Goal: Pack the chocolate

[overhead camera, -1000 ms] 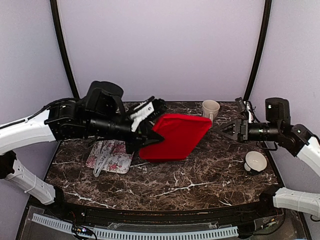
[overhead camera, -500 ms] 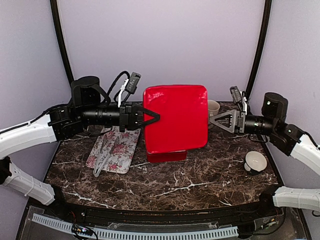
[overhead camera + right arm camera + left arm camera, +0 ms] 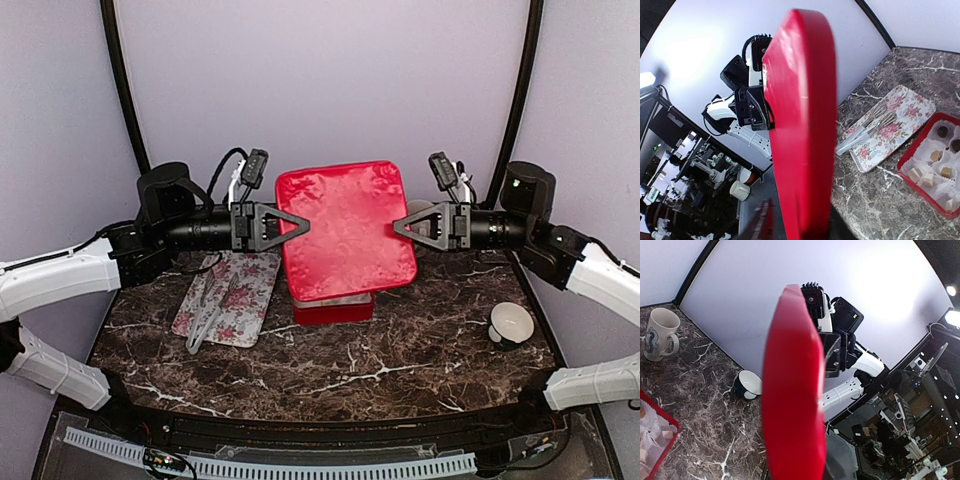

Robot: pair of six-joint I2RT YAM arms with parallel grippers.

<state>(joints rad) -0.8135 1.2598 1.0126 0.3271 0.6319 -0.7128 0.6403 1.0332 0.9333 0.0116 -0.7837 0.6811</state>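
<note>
While left jaws clamp red lid (image 3: 345,230), it leaves mug (image 3: 660,335), box (image 3: 335,312) in view; right jaws' grip unclear.

Two arms in glossy white shells, the left arm (image 3: 60,275) and the right arm (image 3: 608,278), turning matte black at the round joints and forearms. The left gripper (image 3: 303,225) and right gripper (image 3: 398,224) are black triangular frames. A small black camera box (image 3: 252,166) tops each wrist, and a black cable (image 3: 225,158) loops behind the left one.
</note>
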